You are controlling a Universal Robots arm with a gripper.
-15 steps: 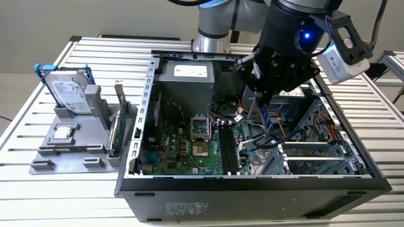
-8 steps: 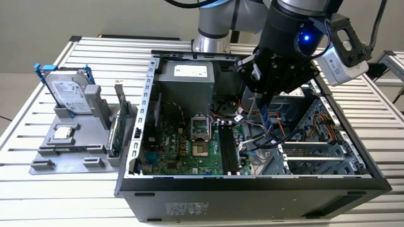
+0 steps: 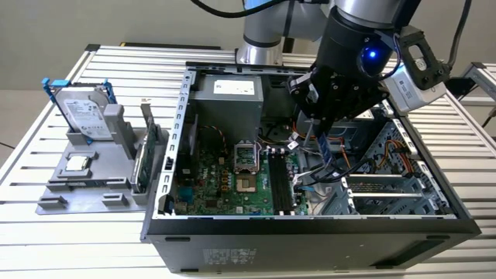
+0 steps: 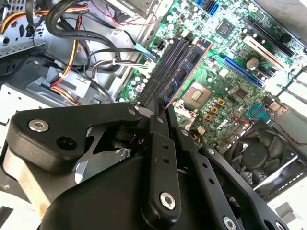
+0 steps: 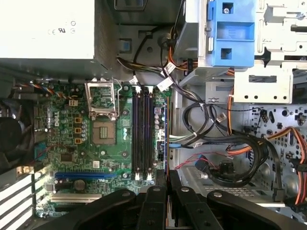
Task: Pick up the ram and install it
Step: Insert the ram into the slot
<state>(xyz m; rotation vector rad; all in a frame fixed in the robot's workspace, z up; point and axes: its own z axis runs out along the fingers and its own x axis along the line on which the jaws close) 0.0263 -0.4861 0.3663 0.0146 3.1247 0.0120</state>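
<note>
I have the hand [image 3: 316,123] down inside the open case [image 3: 310,224], and its fingers [image 5: 159,184] are closed flat against the two faces of the ram [image 3: 324,148]. In the exterior view the stick hangs from the hand, slightly tilted, to the exterior view's right of the board [image 3: 225,186]. Its lower end is near the loose cables [image 3: 314,174].

In the first wrist view the ram [image 5: 166,139] is edge-on, a thin line running parallel to the black slots [image 5: 142,134]. It sits just beside them, on the side toward the cables [image 5: 216,139].

In the second wrist view its blue face with the chips [image 4: 189,64] reaches out from the hand [image 4: 160,109] alongside the slots [image 4: 165,67]. I cannot tell whether its lower edge touches anything. Both slots look bare from end to end.

Off to the exterior view's left, a grey holder [image 3: 93,180] stands on the slatted surface [image 3: 46,232]. It carries the drive [image 3: 81,110] in its blue frame, upright, and a green card [image 3: 151,145] stands on edge close to the case wall.
</note>
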